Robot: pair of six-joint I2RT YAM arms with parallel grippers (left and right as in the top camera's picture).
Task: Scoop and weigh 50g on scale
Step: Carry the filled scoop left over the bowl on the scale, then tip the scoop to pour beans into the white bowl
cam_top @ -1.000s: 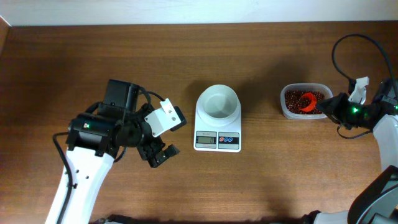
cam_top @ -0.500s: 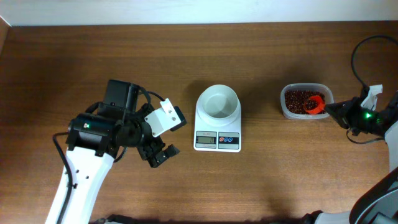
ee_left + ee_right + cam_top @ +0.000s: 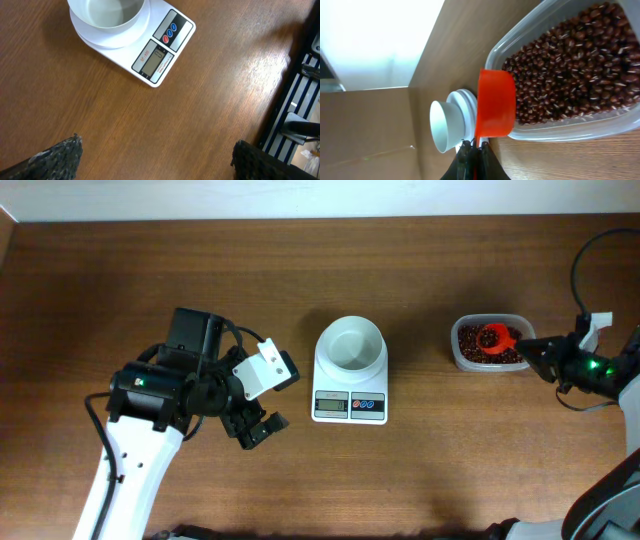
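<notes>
The right hand (image 3: 533, 352) pinches the scoop (image 3: 493, 339) over the beans (image 3: 472, 334). The left hand (image 3: 257, 429) is wide open. The scale (image 3: 350, 386) is empty.

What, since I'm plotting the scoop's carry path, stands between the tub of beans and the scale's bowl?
Nothing visible. Only bare table lies between the tub and the bowl on the scale. The red scoop sits over the beans, held by the right end effector.

Soft, even light on the tabletop (image 3: 450, 480), faint shadows; right wrist view blown out white at upper left; left claw (image 3: 155, 158) blurred in the bottom corners
</notes>
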